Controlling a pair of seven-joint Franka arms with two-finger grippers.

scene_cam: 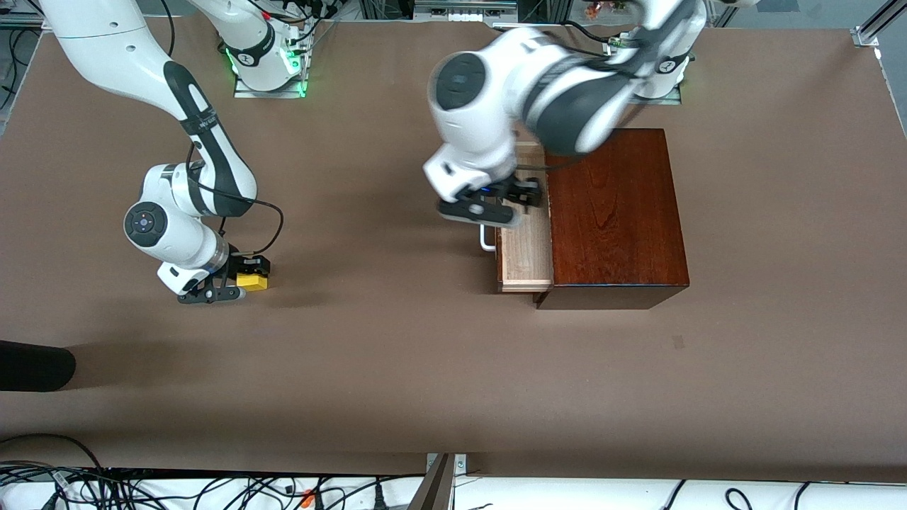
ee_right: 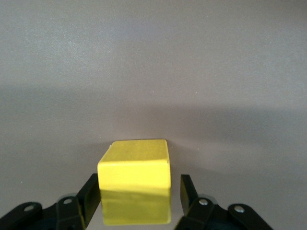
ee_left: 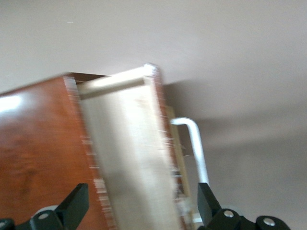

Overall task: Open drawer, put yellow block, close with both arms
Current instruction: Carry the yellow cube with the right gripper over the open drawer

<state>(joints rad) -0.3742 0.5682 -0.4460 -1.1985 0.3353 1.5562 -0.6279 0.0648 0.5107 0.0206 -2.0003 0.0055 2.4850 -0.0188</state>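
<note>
Down at the right arm's end of the desk (scene_cam: 397,368), well apart from the mahogany box (scene_cam: 618,212), the yellow block (scene_cam: 253,281) sits on the bare surface between the fingers of the right gripper (scene_cam: 237,283). The right wrist view shows one finger touching the block and the other with a small gap, so the jaws are apart, not yet clamped. A likely fault from here is an off-centre pinch: if one finger meets the block first, it could skid or twist on the smooth desk and slip free on lifting. The drawer (scene_cam: 526,255) stands pulled part-way out of the box toward the right arm's end, its pale tray empty as far as can be seen, white handle (scene_cam: 487,239) out front. Over that tray hangs the left gripper (scene_cam: 504,202), jaws spread wide and holding nothing. That arm is the main obstruction: it covers the opening where the block must drop, so a collision looks possible unless it clears off. Nothing else lies between block and box.
</note>
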